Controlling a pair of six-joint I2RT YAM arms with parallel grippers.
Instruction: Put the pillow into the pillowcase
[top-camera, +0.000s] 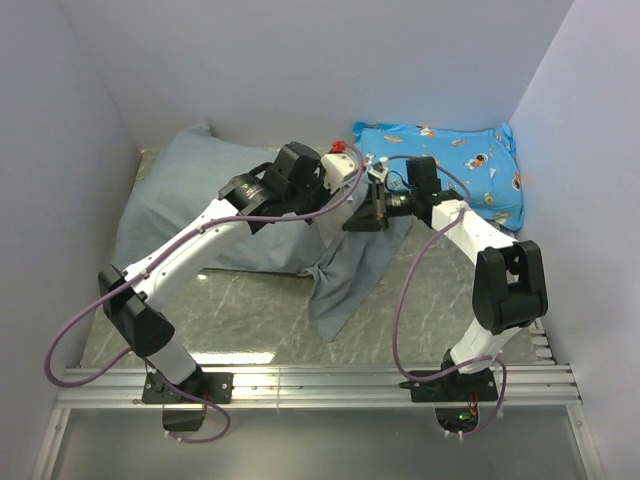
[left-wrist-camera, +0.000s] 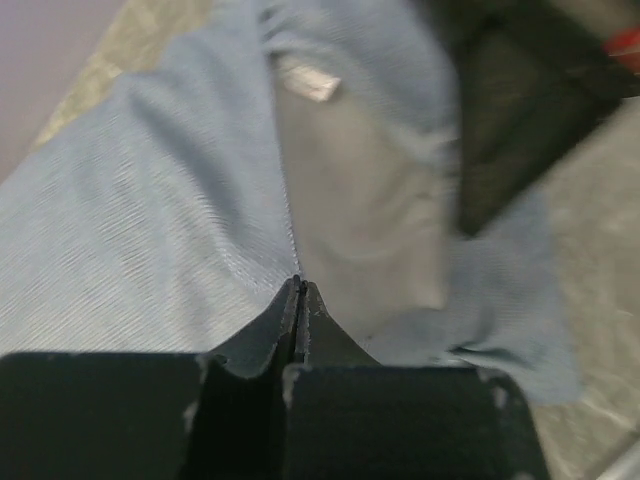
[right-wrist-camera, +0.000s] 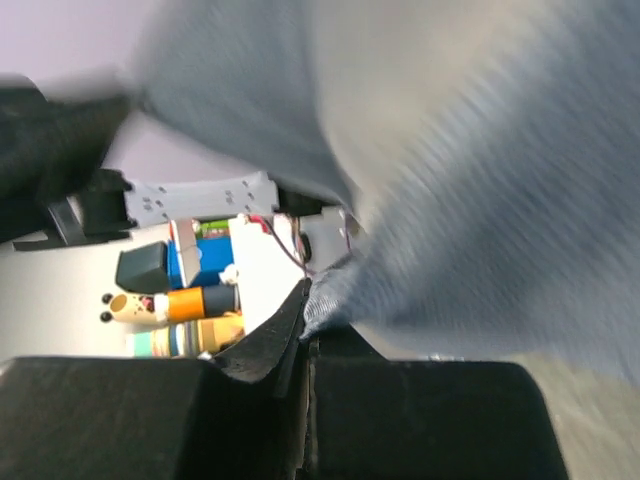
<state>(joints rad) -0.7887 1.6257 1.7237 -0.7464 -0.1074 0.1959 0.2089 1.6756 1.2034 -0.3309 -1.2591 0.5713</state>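
Note:
The grey-blue pillowcase (top-camera: 190, 190) lies puffed up at the back left, and its limp open end (top-camera: 350, 275) trails toward the front middle. The pillow is in plain view. Both grippers meet over that open end. My left gripper (top-camera: 352, 178) is shut, and in the left wrist view its tips (left-wrist-camera: 299, 285) pinch the fabric edge where the blue face (left-wrist-camera: 150, 200) meets a paler grey inner face (left-wrist-camera: 350, 200). My right gripper (top-camera: 368, 215) is shut on a bunched corner of the pillowcase (right-wrist-camera: 345, 290), which drapes over its wrist view.
The bright blue cartoon-print pillow (top-camera: 450, 170) lies at the back right, just behind the right arm. White walls close in the left, back and right. A metal rail (top-camera: 320, 380) runs along the front edge of the marbled table (top-camera: 250, 310).

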